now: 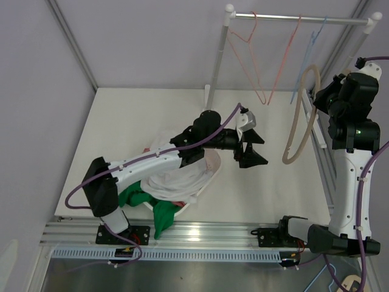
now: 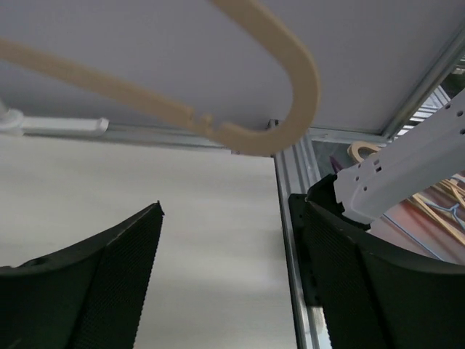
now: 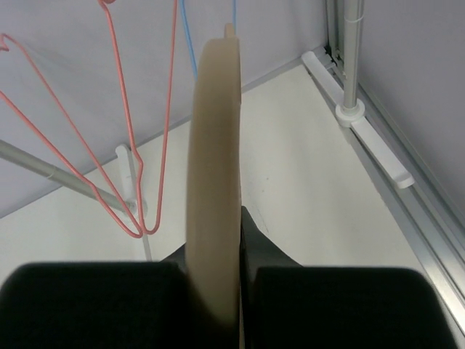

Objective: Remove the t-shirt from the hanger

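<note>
T-shirt (image 1: 176,177), white, crumpled in the basket, long axis unclear; right tool (image 3: 218,305) grips upright beige hanger (image 3: 216,182); left tool (image 2: 232,240) gapes.

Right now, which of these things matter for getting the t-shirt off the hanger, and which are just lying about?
Part of the job: t-shirt; beige hanger; right gripper, holding it; left gripper, open.

Lying about: green cloth; red hangers; rack.

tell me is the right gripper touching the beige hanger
Touching. The right wrist view shows the beige hanger pinched in the right gripper, no gap either side.
</note>
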